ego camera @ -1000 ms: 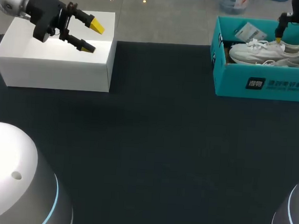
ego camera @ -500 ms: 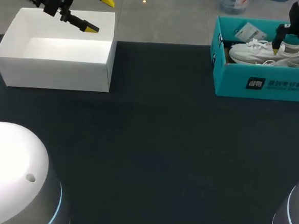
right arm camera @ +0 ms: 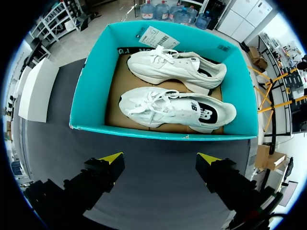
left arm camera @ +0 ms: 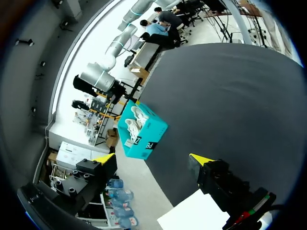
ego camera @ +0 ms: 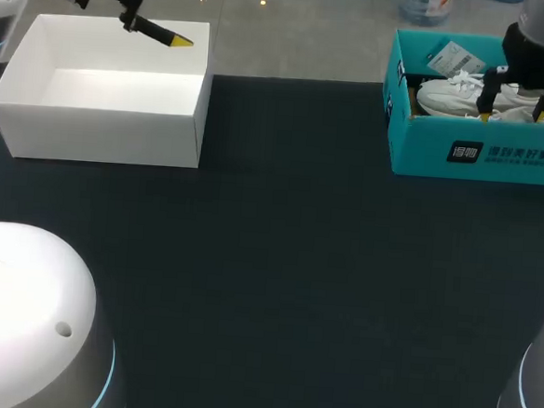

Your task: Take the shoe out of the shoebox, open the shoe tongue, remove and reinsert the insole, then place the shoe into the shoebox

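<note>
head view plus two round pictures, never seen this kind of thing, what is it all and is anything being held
These are two robot arms at a dark table. The wide picture comes from a fixed camera above and behind them; each round one from a camera on a wrist. The left gripper is open and empty, up by an open white box. The right gripper is open too, close to a teal shoebox with two white shoes inside. Nothing is held.
</note>
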`<action>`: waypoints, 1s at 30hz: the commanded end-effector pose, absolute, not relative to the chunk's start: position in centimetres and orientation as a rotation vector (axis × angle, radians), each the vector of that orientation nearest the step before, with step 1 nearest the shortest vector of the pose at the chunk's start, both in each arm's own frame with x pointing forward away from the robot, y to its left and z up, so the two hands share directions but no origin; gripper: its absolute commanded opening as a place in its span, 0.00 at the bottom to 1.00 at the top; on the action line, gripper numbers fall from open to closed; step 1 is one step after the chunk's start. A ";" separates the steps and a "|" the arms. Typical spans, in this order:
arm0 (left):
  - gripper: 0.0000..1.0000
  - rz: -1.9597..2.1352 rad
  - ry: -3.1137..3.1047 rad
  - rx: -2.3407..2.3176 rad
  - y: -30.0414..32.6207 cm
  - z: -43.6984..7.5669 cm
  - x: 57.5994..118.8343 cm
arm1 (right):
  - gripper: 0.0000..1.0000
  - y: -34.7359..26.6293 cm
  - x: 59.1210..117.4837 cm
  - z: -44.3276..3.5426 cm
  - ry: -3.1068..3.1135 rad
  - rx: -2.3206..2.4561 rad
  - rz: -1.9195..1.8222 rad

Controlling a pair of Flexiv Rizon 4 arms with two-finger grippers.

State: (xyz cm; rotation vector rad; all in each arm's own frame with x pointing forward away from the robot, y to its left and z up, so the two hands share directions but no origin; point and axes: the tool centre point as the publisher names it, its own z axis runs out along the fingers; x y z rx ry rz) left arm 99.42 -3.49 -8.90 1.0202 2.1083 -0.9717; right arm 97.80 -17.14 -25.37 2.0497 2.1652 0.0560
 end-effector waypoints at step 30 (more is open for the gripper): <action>1.00 -0.266 2.538 -2.358 3.9 -13.5 101.1 | 1.00 -18.5 92.2 -28.1 2.246 2.118 0.034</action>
